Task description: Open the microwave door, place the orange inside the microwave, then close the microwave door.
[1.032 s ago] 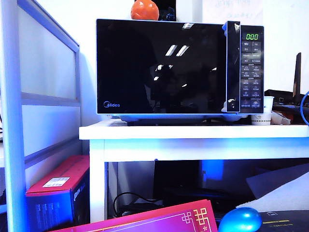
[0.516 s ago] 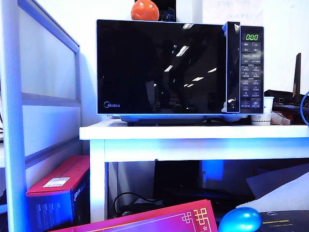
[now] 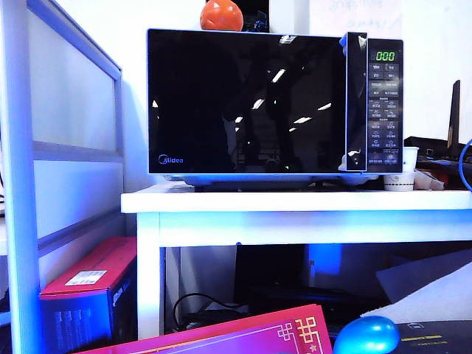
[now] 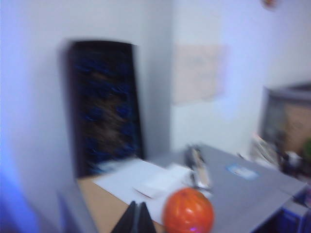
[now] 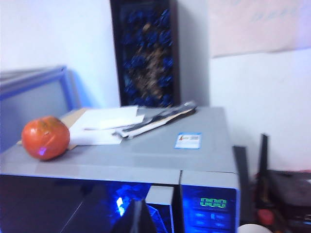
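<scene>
The black microwave [image 3: 385, 103] stands on a white table [image 3: 295, 200] with its glossy microwave door [image 3: 247, 103] closed. The orange [image 3: 221, 15] rests on the microwave's top, toward its left end. Neither arm shows in the exterior view. In the blurred left wrist view, my left gripper [image 4: 137, 219] is shut and empty, held back from the microwave, short of the orange [image 4: 188, 212]. My right gripper [image 5: 139, 217] is shut and empty in front of the upper edge of the microwave door [image 5: 58, 204], near the handle strip; the orange [image 5: 45, 137] lies well off to its side.
Papers [image 5: 104, 127] and a flat tool [image 5: 160, 119] lie on the microwave top. A white cup [image 3: 402, 173] stands right of the microwave. A partition frame [image 3: 18, 184] rises at left. A red box [image 3: 92, 291] and a blue egg-shaped object [image 3: 366, 335] sit low in front.
Only the reflections in the door glass have shifted. The microwave, its closed door and the orange have stayed where they were.
</scene>
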Robot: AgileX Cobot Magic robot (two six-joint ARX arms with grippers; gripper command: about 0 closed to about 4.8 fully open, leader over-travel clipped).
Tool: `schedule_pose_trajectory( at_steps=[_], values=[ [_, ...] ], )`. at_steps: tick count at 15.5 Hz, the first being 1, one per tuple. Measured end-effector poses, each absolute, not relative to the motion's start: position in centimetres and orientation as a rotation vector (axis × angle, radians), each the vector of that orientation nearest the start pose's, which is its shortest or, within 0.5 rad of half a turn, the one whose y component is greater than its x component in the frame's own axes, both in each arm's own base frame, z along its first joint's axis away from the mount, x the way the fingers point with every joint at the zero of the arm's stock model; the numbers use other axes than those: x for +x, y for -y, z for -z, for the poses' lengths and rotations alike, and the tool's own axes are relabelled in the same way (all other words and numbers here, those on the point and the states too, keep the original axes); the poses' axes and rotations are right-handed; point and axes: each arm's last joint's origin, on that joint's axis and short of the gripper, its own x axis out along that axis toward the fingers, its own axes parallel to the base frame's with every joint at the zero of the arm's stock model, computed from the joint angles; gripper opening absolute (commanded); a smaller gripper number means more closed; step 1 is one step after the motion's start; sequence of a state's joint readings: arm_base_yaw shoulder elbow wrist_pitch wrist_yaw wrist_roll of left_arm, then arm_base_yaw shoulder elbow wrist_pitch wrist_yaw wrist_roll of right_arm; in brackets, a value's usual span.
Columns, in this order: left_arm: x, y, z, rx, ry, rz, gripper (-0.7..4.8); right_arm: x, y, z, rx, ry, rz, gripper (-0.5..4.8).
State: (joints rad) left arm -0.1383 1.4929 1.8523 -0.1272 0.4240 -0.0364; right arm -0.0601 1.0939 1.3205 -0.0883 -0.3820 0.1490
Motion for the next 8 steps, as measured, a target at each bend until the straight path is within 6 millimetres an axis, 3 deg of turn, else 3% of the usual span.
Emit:
schedule_pose_trajectory(
  at_steps=[2, 8],
  values=[
    [32.9, 5.7, -52.2, -0.013, 0.145, 0.566, -0.05, 24.0, -0.2, -46.6, 0.091, 0.079, -0.376, -0.01],
    [38.9, 7.6, -48.2, -0.027, 0.000, 0.720, -0.05, 28.2, -2.0, -45.6, 0.035, 0.047, -0.447, -0.01]
  ],
)
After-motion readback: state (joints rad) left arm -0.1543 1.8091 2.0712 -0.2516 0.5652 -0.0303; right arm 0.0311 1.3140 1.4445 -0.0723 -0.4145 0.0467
